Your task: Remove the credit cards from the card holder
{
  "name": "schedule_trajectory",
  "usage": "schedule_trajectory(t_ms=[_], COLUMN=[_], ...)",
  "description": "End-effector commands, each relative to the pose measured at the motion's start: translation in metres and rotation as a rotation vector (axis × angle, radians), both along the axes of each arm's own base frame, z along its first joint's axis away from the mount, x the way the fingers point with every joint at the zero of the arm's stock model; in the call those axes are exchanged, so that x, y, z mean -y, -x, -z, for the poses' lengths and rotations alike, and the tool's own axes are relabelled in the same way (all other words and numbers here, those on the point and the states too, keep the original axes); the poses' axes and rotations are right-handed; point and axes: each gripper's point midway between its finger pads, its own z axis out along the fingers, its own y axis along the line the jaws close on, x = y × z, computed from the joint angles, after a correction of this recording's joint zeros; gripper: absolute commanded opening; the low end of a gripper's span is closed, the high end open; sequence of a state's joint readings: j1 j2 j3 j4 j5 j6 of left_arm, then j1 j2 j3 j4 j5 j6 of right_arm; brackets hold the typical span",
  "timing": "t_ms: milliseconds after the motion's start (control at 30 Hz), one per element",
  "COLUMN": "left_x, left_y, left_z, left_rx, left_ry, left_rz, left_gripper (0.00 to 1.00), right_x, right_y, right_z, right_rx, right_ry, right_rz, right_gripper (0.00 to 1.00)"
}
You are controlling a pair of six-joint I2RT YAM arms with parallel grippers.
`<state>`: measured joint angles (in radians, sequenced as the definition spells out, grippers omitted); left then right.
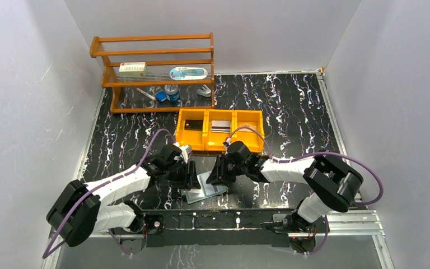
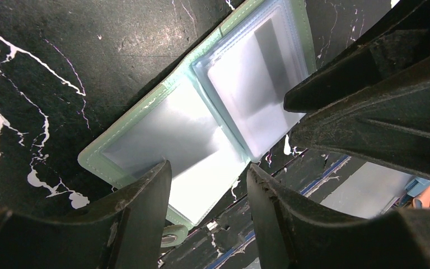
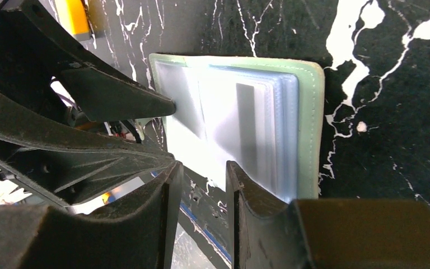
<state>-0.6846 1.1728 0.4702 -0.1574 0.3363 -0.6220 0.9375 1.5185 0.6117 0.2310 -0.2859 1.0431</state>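
Black left gripper [image 2: 208, 168]: jaws stand apart with nothing gripped. The two fingers straddle the near edge of one open panel, and that panel shows in the gap between them.
Black right gripper [image 3: 202, 165]: jaws apart by a narrow gap, with nothing visibly pinched. Its tips reach the edge of the other panel's stacked sleeves, and in the left wrist view one finger rests against that panel.
Gripper spacing: the two point toward each other from either side, close together and low over the table.
Green card holder [image 1: 204, 190]: directly beneath and between the two grippers, lying open and flat. Its muted-green border frames pale glossy pockets that face up. One panel lies under the left gripper, and the panel with several layered clear sleeves lies under the right gripper.
Pocket contents: strong glare, with a grey band showing through the sleeves; I cannot tell whether a card sits inside.
Marbled table [image 1: 291, 106]: black with white veining, under the holder and both grippers.
Orange tray [image 1: 248, 128]: just beyond both grippers, on the side away from the arm bases, with three compartments.
First credit card: the black card [image 1: 193, 125] lies in the tray's left compartment, beyond the left gripper.
Second credit card: the silver-grey card [image 1: 220, 125] lies in the middle compartment, straight beyond the gap between the grippers.
Wooden rack [image 1: 154, 53]: farther out than the tray, toward the left gripper's side, near the back wall.
Rack shelf: a white box with red print [image 1: 132, 68] and, beside it, an oval blue packet [image 1: 188, 73].
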Motion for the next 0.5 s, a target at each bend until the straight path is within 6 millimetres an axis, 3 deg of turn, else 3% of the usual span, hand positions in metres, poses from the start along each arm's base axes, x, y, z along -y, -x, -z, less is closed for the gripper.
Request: schedule_trajectory(t_ms=[0,167,467], left_x=[-0.011,-0.011,-0.013], left_y=[0.004,0.002,0.002], left_z=[0.009,0.007,0.009], left_rx=[-0.003,0.009,0.008], left_ry=[-0.059,-0.058,-0.067], left_rz=[-0.012,-0.018,-0.021], left_gripper=[0.51,0.50,0.49], right_x=[0.001,0.019,0.021], right_y=[-0.008,-0.016,-0.011], right_z=[-0.009,-0.005,0.007], right_rx=[0.054,0.100,0.077], right_ry=[0.024,0.144,0.181], right_rz=[0.024,0.041,0.016], right_gripper=[0.43,0.45,0.45])
